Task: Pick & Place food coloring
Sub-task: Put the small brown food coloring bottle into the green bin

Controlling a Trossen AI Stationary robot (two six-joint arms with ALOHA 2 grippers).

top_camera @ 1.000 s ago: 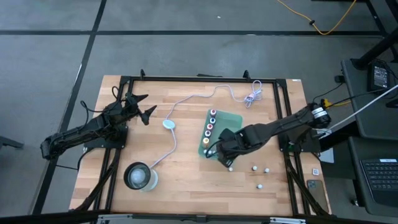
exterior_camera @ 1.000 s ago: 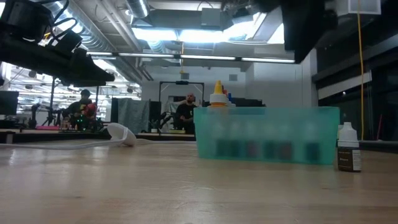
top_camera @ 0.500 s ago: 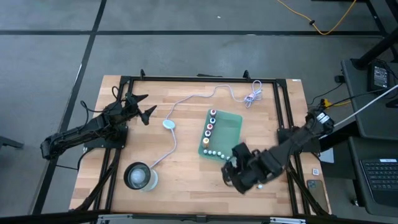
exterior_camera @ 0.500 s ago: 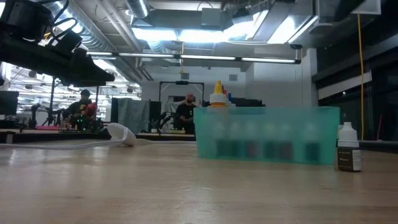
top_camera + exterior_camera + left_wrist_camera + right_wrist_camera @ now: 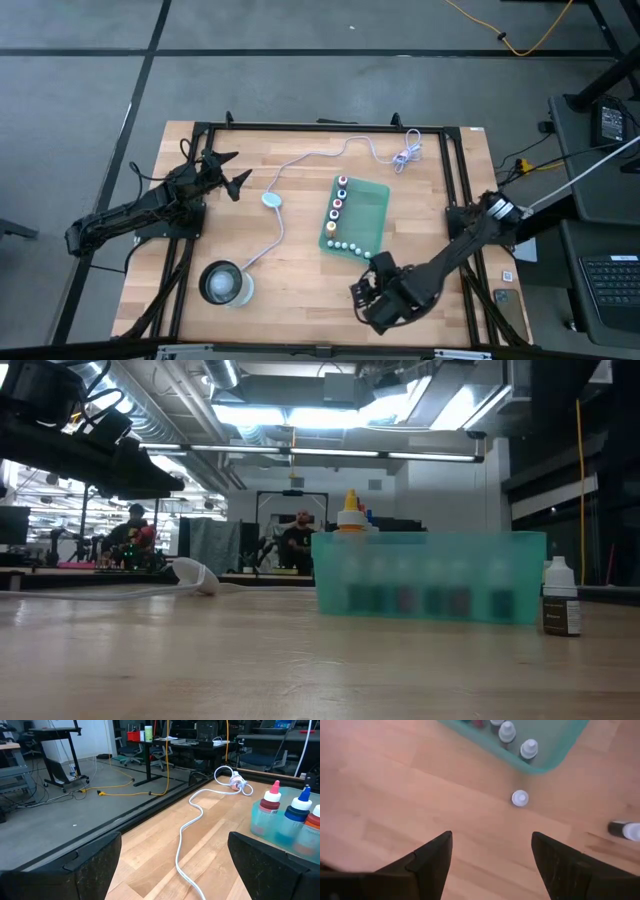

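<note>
The food coloring bottles stand in a teal tray [image 5: 362,212]: a column with coloured caps [image 5: 337,204] and a row of white caps along its near side. In the right wrist view, one white-capped bottle [image 5: 519,797] stands on the table just outside the tray's corner [image 5: 547,762]. Another bottle [image 5: 625,830] stands upright farther off. My right gripper [image 5: 491,839] is open and hovers over bare wood near the table's near edge [image 5: 370,288], short of these bottles. My left gripper [image 5: 234,170] waits open at the table's far left [image 5: 175,837].
A white cable [image 5: 300,158] runs from a pale-blue puck [image 5: 272,199] to a coiled bundle [image 5: 405,155] at the far edge. A round glass container [image 5: 225,283] sits near the left front corner. The low view shows a dark bottle [image 5: 560,598] standing right of the tray [image 5: 430,575].
My right gripper has drawn back from the tray's near corner toward the table's near edge, and its arm has swung with it. The tray and its bottles have stayed put. The left arm has not moved.
</note>
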